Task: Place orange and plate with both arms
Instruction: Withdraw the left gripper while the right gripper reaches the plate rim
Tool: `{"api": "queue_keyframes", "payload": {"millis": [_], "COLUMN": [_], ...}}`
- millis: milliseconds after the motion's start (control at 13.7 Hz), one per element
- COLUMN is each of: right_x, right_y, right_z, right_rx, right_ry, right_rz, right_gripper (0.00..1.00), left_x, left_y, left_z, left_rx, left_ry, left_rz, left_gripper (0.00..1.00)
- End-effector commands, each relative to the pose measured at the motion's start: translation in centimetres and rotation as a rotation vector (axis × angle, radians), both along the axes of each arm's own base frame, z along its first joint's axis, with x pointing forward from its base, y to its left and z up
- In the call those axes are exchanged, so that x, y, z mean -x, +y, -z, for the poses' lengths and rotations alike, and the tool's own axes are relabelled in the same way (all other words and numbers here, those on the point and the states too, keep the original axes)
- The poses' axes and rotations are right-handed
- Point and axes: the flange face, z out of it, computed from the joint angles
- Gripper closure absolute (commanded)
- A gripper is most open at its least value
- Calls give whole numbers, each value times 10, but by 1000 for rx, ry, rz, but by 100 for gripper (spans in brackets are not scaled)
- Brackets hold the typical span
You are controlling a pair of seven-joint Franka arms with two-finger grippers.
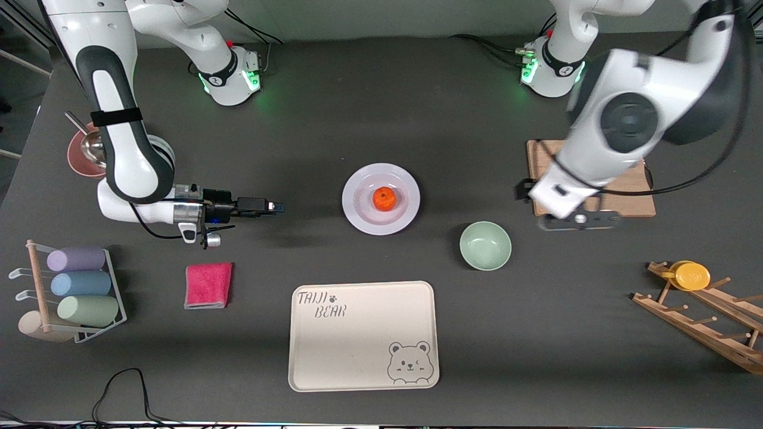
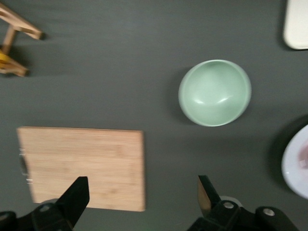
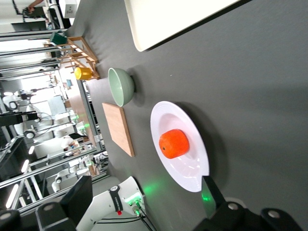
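While orange [image 1: 385,198] sits on plate [image 1: 381,198], right gripper [image 1: 275,207] released at plate's 9 o'clock; left gripper [image 2: 142,198] released, partly cut off, over cutting board [image 2: 82,166].

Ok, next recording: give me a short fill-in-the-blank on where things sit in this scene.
1. The orange lies on the white ____.
2. The green bowl holds ____.
3. The left tool hangs over the edge of the wooden ____ board.
4. The bear-printed tray is ____ to the front camera than the plate.

Missing words: plate; nothing; cutting; nearer

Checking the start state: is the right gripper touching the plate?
Apart. The front view shows bare table between the right gripper, open, and the plate holding the orange.
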Motion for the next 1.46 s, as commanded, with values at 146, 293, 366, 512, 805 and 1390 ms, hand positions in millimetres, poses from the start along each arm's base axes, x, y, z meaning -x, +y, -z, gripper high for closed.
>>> {"api": "queue_keyframes", "payload": {"millis": [146,293,366,512,805,1390], "right_x": [19,33,38,46,58,97], "right_y": [70,82,81,80,90,116], "right_z": [27,51,63,79,91,135], "right_rx": [33,64,61,62,48,28], "right_ry": [-121,-184,-200,-224,-242,-290], "right_rz": [34,19,18,5,-1,14], "right_gripper": [0,0,0,0,0,0], "left_x": [7,12,16,23,29,23], "left_y": [110,134,139,144,149,157], "left_z": [-37,-50,-58,-71,-78,-69], "left_rx": [36,38,35,0,-14,59], "left_ry": [11,11,6,-6,18,27], "left_rz": [-13,-46,-57,-52,-62,-78], "left_gripper": [0,0,0,0,0,0]}}
